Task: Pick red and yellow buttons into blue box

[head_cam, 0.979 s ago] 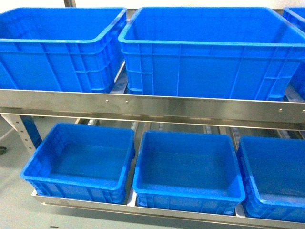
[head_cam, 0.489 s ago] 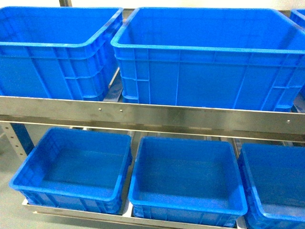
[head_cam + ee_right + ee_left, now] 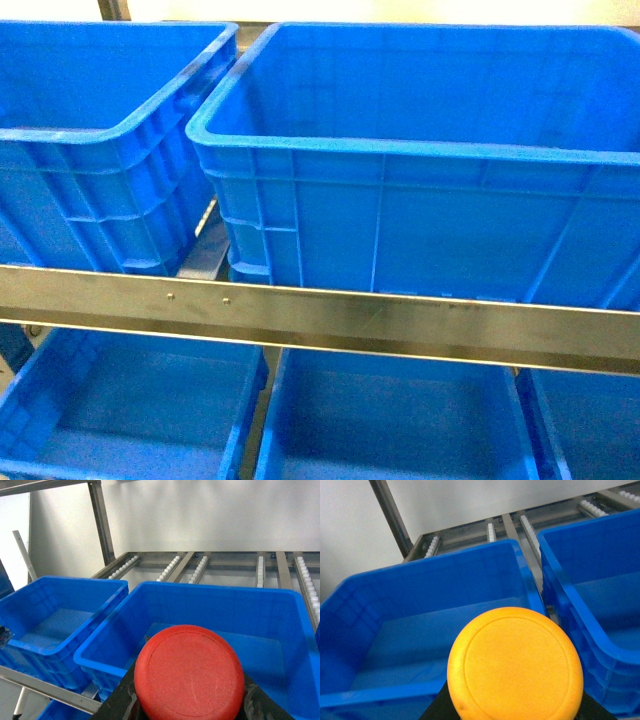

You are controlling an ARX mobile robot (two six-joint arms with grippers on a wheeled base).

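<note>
Above blue bins, pincers grip yellow button left, red button right.

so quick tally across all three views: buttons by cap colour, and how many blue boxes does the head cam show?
Yellow button: 1, left wrist view
Red button: 1, right wrist view
Large blue boxes, upper shelf, head view: 2
Smaller blue boxes, lower shelf, head view: 3, all cut off by the frame
Total: 2 buttons, 5 boxes

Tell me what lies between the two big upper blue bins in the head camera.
In the head view only a narrow gap separates the left bin from the right bin; through it shows shelf frame, nothing else.
</note>
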